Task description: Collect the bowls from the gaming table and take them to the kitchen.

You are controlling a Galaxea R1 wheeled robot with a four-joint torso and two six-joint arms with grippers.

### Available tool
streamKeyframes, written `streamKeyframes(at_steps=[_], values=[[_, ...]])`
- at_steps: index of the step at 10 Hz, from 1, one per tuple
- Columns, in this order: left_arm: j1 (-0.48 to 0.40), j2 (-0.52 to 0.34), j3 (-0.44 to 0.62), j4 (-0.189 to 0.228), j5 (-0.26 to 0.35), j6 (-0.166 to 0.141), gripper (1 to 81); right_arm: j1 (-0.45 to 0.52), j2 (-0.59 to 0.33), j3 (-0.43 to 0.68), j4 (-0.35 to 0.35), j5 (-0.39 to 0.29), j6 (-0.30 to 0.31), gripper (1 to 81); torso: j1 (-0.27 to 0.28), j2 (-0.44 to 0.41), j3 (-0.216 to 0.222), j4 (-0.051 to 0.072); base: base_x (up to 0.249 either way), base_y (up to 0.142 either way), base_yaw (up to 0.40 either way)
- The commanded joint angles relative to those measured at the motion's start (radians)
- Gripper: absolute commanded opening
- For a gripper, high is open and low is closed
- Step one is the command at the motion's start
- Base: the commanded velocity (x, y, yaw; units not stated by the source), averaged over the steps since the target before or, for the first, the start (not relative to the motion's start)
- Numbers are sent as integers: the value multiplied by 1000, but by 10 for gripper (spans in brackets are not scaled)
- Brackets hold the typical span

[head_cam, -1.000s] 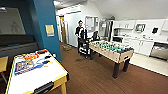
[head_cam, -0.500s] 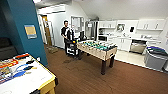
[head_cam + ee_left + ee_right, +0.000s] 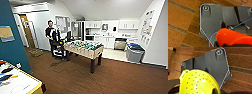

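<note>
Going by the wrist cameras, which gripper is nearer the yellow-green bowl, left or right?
Right. The yellow-green bowl sits large and close against the right wrist camera, over the brown floor. The left wrist camera has the orange-red bowl close instead.

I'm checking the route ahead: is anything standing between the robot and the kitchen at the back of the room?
Yes. The foosball table stands mid-floor before the kitchen, a person at its far end. Brown floor lies open to the table's right.

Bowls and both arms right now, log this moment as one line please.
phase: driving | left wrist: orange bowl | right wrist: yellow bowl | ahead: foosball table, person, kitchen | floor: brown
</note>
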Motion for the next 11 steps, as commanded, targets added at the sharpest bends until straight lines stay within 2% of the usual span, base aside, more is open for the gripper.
streamKeyframes(at_steps=[1, 8, 9, 11], values=[[-42, -10, -6, 2, 54, 9, 10, 39, -38, 7, -9, -43, 5, 10, 0, 0, 0, 0, 0, 0, -400], [-42, -12, -6, -1, 54, 7, 10, 39, -33, 19, -12, -43, 2, 10, 0, 0, 0, 0, 0, 0, -400], [-42, -12, -6, -2, 54, 4, 10, 41, -32, 20, -12, -43, 2, 10, 0, 0, 0, 0, 0, 0, -298], [-44, -13, -6, -2, 54, 1, 10, 44, -29, 22, -12, -43, 0, 10, 0, 0, 0, 0, 0, 0, 0]])
